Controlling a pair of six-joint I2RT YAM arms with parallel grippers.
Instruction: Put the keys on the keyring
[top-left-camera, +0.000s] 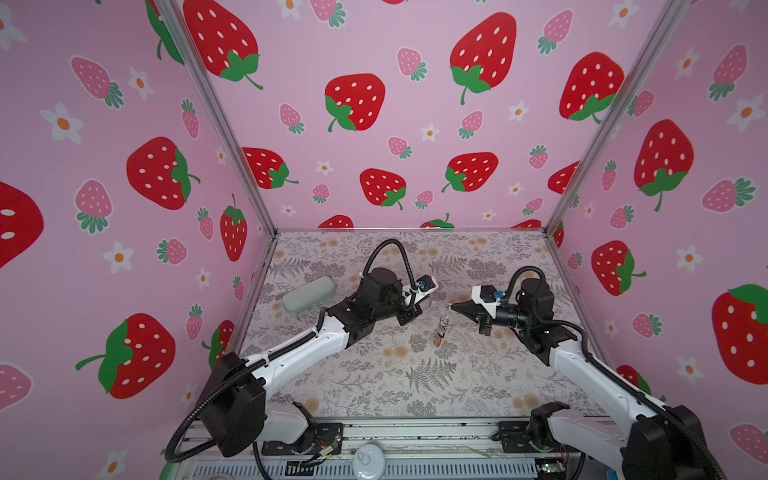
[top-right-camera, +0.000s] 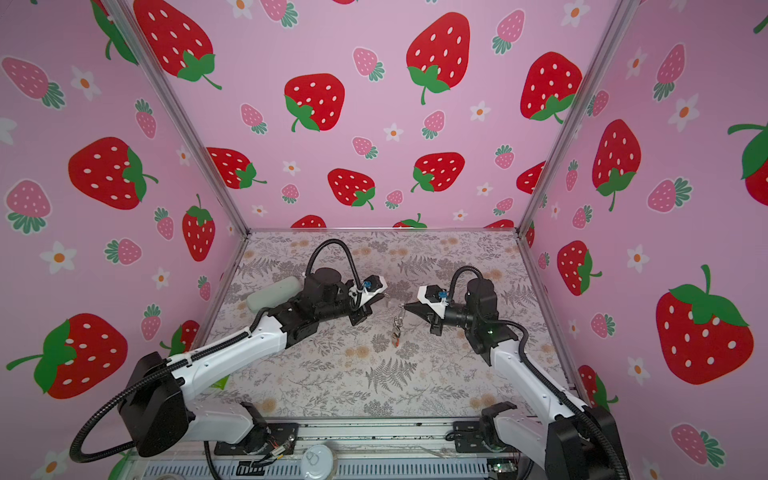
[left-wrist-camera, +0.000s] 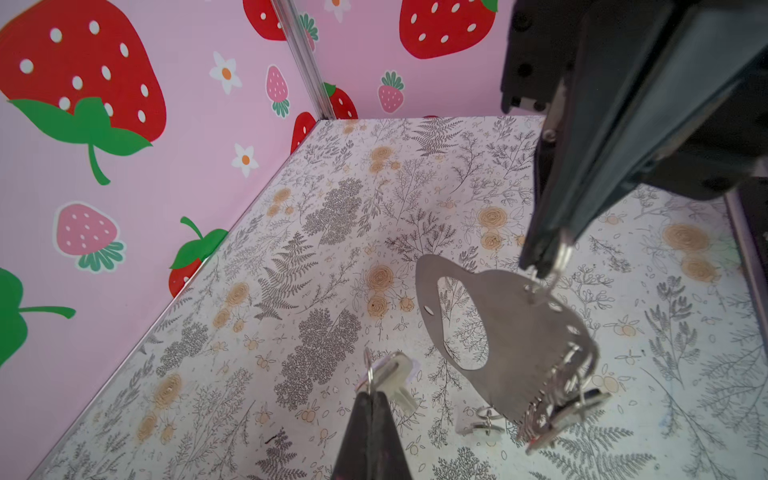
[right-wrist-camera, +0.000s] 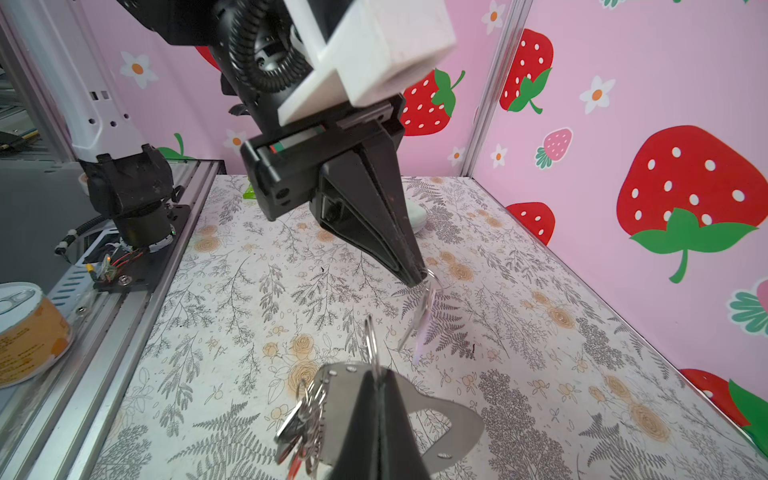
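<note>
My right gripper (right-wrist-camera: 376, 384) is pinched shut on the thin silvery metal keyring (right-wrist-camera: 371, 340) above the floral-print table (top-left-camera: 415, 374). The flat silvery metal plate and a bunch of tiny keys (right-wrist-camera: 303, 424) dangle beneath it. Just beside it, my left gripper (left-wrist-camera: 370, 399) is clamped on the small ring of a lilac-tagged key (right-wrist-camera: 424, 320)

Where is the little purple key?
In the right wrist view the lilac key hangs from the shut left gripper, over the table's middle, near the keyring that the right gripper holds.
</note>
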